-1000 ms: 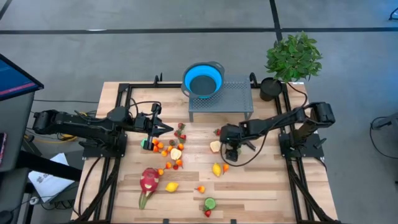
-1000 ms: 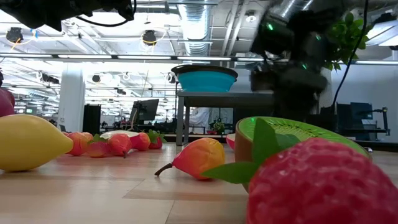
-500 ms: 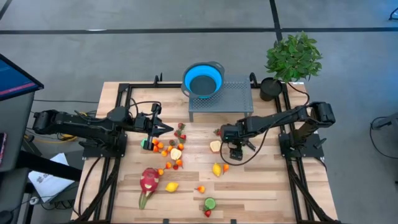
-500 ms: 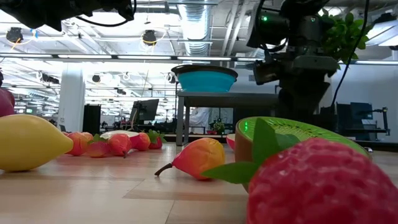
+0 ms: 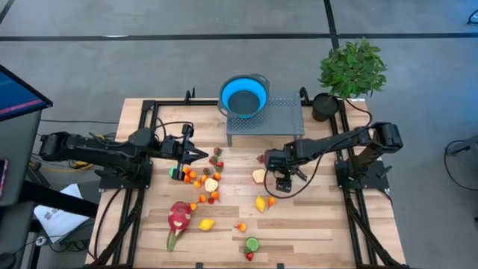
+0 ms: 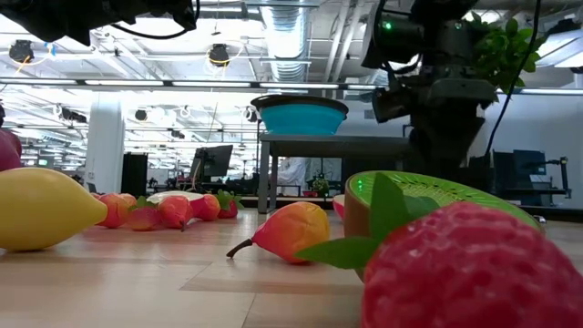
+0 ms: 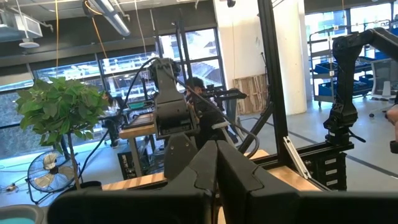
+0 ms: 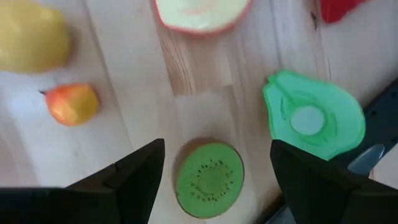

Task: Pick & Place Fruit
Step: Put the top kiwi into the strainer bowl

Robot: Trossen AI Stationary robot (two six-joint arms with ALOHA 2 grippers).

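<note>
While the left gripper (image 5: 200, 155) waits with its jaws closed and empty at the left of the wooden bench (image 5: 321, 224), just beside a cluster of small fruit (image 5: 203, 179), the right gripper (image 5: 281, 181) hangs over the bench's middle with its jaws spread wide, holding nothing. Directly below those open jaws lie a green kiwi slice (image 8: 209, 180), a green avocado half (image 8: 314, 115), a small orange pear (image 8: 72, 103) and a yellow lemon (image 8: 31, 37). Nearer the front left corner lies the pink dragon fruit (image 5: 178, 217).
</note>
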